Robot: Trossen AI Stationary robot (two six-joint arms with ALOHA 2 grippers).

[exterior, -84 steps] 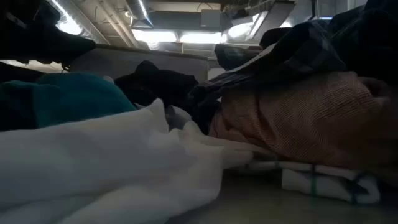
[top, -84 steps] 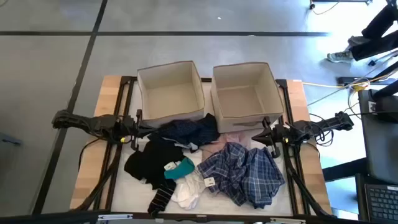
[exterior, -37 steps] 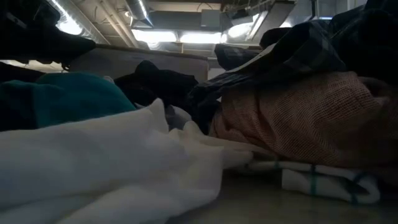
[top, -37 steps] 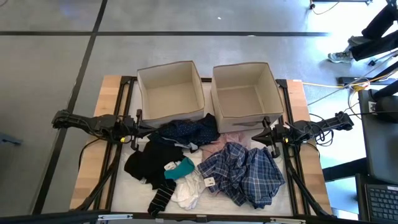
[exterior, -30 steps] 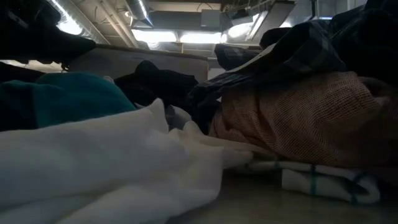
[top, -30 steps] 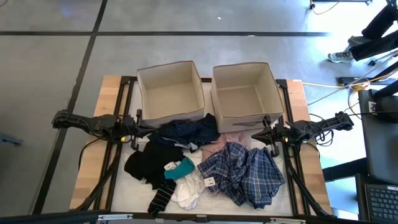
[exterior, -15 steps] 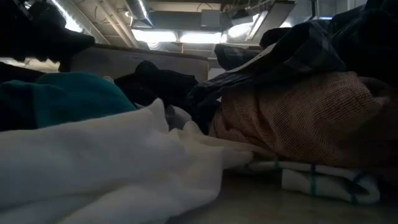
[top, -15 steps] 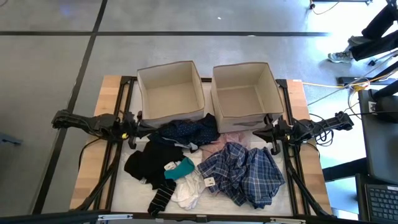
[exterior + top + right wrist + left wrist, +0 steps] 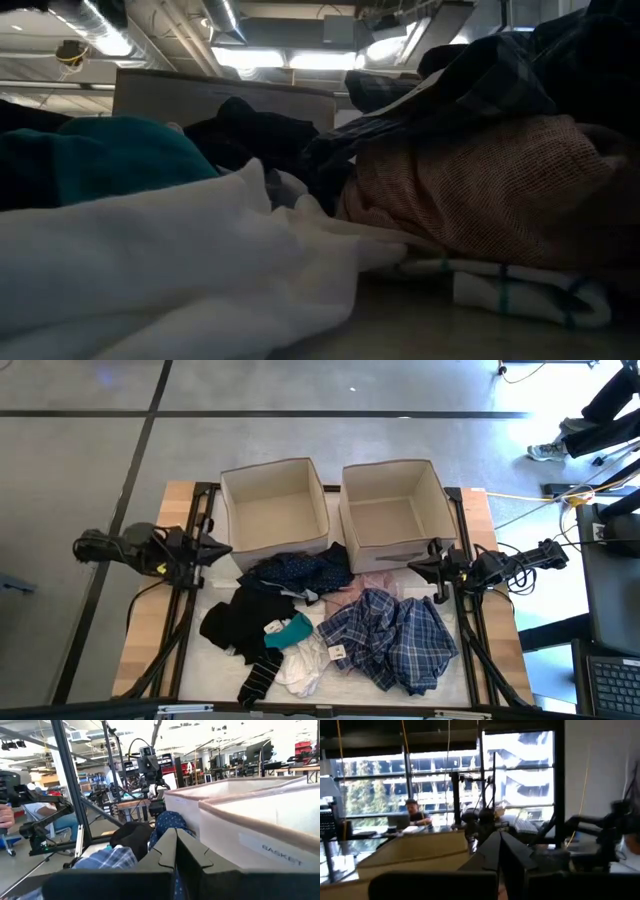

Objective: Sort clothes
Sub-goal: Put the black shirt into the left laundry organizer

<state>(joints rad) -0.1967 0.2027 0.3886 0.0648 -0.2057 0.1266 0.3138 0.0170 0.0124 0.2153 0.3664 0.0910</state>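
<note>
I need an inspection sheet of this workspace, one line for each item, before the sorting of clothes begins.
Surface: wooden table, partly covered by the pile.
Job's things: blue-plaid garment, black garment, navy garment, dusty-pink piece, white piece, striped sock and teal item in one heap on the table; none is in a box.
Baskets: two beige fabric boxes, empty, behind the heap.
Grippers: left gripper at the left box's corner, right gripper beside the right box; both shut, holding nothing.
Cables: yellow cable on the floor at the right.
Surroundings: person's legs, laptop.
</note>
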